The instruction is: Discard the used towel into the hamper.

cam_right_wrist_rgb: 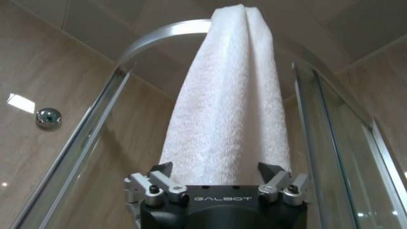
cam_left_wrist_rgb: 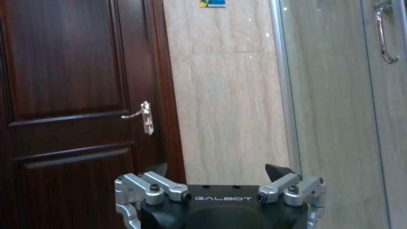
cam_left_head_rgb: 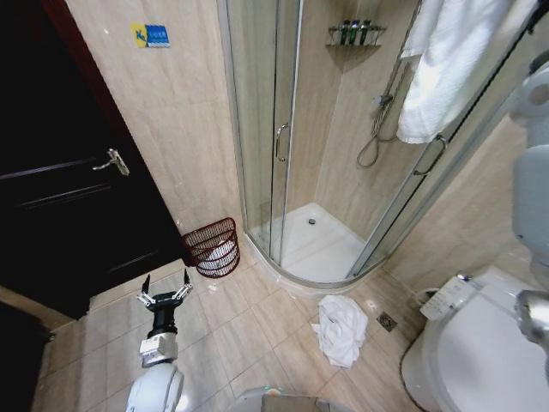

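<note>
1. White towel (cam_right_wrist_rgb: pixel 222 105) hung over the shower rail, straight ahead of my right claw (cam_right_wrist_rgb: pixel 215 172), whose fingers stood spread around nothing.
2. My left claw (cam_left_head_rgb: pixel 165 289) was released too, raised to about door-handle height, well above the hamper (cam_left_head_rgb: pixel 213 247).

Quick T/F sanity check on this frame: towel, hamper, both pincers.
1. A white towel hangs over the top of the shower enclosure. True.
2. The hamper stands inside the shower. False: it sits on the floor outside, by the wall between the door and the shower.
3. The right pincer is open just below the hanging towel. True.
4. The left pincer holds a towel. False: it is open and empty, high above the floor tiles.
5. The floor is bare of cloth. False: a crumpled white cloth lies near the toilet.
</note>
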Available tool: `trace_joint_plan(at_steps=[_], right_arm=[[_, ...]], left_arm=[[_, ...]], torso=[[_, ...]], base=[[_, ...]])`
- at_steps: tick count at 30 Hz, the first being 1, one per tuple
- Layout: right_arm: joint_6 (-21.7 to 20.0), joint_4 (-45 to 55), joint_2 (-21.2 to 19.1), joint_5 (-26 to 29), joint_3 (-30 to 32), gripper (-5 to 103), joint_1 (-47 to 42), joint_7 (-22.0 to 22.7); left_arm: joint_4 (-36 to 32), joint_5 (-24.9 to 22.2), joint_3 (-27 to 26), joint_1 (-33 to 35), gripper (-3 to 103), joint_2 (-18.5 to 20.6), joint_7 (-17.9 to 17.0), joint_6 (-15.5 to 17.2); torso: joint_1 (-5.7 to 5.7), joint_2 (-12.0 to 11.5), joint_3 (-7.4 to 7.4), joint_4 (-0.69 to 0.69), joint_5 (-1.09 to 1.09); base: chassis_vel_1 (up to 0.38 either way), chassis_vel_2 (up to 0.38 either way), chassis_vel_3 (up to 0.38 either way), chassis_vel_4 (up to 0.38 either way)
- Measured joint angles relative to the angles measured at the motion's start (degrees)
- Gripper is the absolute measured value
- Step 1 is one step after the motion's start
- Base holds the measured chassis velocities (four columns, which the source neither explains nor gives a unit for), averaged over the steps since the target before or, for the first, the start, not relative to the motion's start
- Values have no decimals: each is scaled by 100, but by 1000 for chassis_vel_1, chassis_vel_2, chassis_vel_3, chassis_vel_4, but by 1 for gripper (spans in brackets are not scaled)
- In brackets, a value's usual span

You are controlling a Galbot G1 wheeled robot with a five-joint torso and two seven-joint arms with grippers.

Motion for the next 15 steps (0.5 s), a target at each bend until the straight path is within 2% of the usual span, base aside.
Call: trace_joint_plan(at_steps=[1, 2, 3, 5, 7, 9, 10, 12, 13, 15], right_arm=[[0, 0, 0, 0, 0, 89, 0, 0], [10, 0, -10, 15, 23, 84, -54, -16], [11, 11, -34, 36, 54, 73, -113, -29], [12, 13, -39, 60, 71, 61, -130, -30], [12, 15, -36, 66, 81, 61, -136, -30], [12, 27, -22, 80, 98, 50, -160, -30], [12, 27, -22, 80, 98, 50, -160, -30], [12, 39, -7, 88, 113, 39, -203, -30], [12, 39, -7, 88, 113, 39, -203, -30], [12, 43, 6, 91, 137, 29, -242, -30]], left_arm=[[0, 0, 0, 0, 100, 0, 0, 0], [-1, 0, -34, 25, 100, -6, 0, -32], [-1, -1, -96, 62, 100, -11, -1, -86], [-1, -13, -144, 89, 100, -15, 0, -125], [-1, -21, -161, 96, 100, -18, 1, -140], [-1, -30, -205, 107, 100, -21, 3, -171], [-1, -30, -205, 107, 100, -21, 3, -171], [-13, -40, -247, 134, 100, -24, 28, -201], [-13, -40, -247, 134, 100, -24, 28, -201], [-16, -50, -276, 159, 100, -32, 53, -232]], torso=[[0, 0, 0, 0, 0], [0, 0, 0, 0, 0], [0, 0, 0, -1, 3], [0, 0, 0, -1, 1], [0, 0, 0, -1, 0], [0, 0, 0, 0, 0], [0, 0, 0, 0, 0], [0, 0, 0, -1, 0], [0, 0, 0, -1, 0], [0, 0, 0, 0, 0]], base=[[0, 0, 0, 0], [0, 0, 0, 0], [0, 0, 0, 0], [0, 0, 0, 0], [0, 0, 0, 0], [0, 0, 0, 0], [0, 0, 0, 0], [0, 0, 0, 0], [0, 0, 0, 0], [0, 0, 0, 0]])
